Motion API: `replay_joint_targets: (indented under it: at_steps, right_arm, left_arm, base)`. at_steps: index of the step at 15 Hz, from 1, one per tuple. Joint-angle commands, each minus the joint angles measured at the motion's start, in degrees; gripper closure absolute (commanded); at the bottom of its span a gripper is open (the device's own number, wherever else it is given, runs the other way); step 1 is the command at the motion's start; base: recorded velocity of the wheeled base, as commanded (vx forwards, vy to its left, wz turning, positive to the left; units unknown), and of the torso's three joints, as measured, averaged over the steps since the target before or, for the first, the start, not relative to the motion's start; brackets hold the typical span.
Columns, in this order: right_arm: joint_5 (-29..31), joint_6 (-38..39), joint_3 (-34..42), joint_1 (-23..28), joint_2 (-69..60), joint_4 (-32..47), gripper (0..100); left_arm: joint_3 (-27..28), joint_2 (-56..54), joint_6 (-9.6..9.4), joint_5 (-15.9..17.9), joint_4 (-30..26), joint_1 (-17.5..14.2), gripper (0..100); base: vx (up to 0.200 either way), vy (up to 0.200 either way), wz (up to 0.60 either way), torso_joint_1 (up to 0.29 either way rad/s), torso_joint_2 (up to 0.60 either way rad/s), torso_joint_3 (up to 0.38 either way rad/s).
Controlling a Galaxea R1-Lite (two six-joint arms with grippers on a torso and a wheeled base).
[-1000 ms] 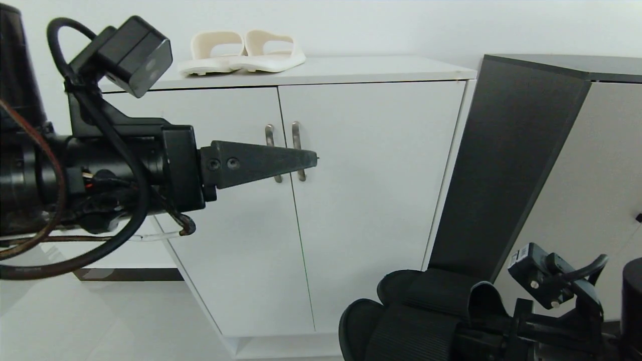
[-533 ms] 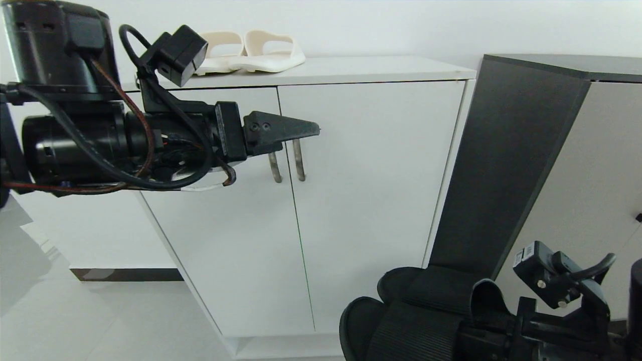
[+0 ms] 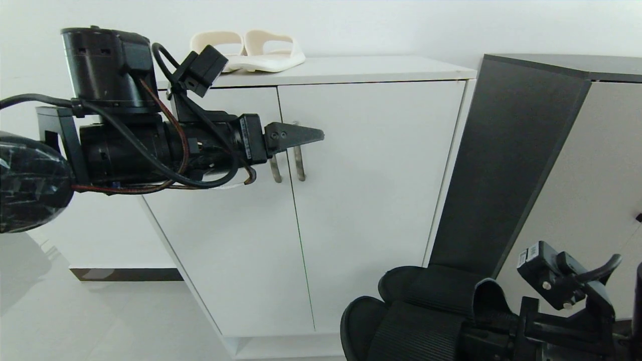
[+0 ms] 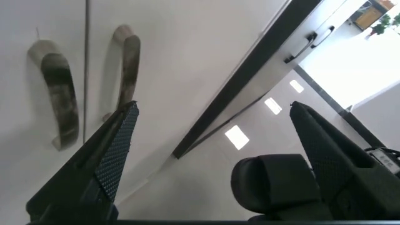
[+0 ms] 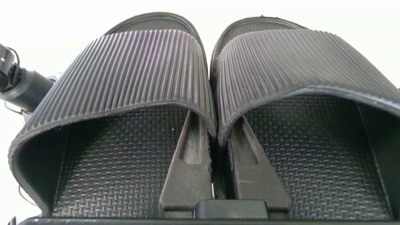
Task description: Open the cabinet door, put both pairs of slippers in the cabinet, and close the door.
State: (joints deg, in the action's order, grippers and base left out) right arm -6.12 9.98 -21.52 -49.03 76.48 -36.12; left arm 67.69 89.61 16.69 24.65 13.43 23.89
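Cabinet [image 3: 376, 200]: both doors shut, paired metal handles [image 3: 299, 163] at the centre seam. Cream slippers [image 3: 251, 50] lie side by side on the cabinet top. Left end effector [image 3: 315, 134] is level with the handles' upper ends, fingers [image 4: 115, 153] spread apart, gripping nothing. Right end effector [image 5: 215, 140] is low before the cabinet, clamped on the black slippers [image 3: 426, 311], pinching their adjoining inner walls. Sticker [image 3: 523, 256] on the right wrist camera: print too small to read.

2 white slippers [image 3: 249, 50], one pair; 2 black slippers [image 5: 206, 94], one pair; 4 slippers total; 1 white cabinet [image 3: 351, 67]; 1 dark-sided cabinet [image 3: 511, 165]; white one has 2 doors [image 3: 371, 200], 2 handles [image 3: 299, 164], one per door
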Motion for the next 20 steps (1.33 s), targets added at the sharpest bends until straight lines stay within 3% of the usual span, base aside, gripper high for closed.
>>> replay_joint_targets:
  at_steps: [1, 9, 20]
  right_arm:
    - [-0.03, -0.32, 0.07, -0.01, -0.63, 0.0, 100]
    - [-0.12, -0.84, 0.33, -0.01, -1.78, 0.09, 100]
    - [-0.56, -1.63, 0.77, -0.1, -3.36, 0.09, 100]
  left_arm:
    - [-0.46, 0.47, 0.01, -0.13, 0.1, -0.34, 0]
    - [0.33, 3.64, -0.17, -2.5, 3.53, -2.01, 0]
    - [3.06, 6.54, -0.17, -2.41, 3.53, -0.08, 0]
  base:
    - [0.0, 0.0, 0.0, 0.0, 0.0, 0.0]
    - [0.0, 0.0, 0.0, 0.0, 0.0, 0.0]
    - [0.0, 0.0, 0.0, 0.0, 0.0, 0.0]
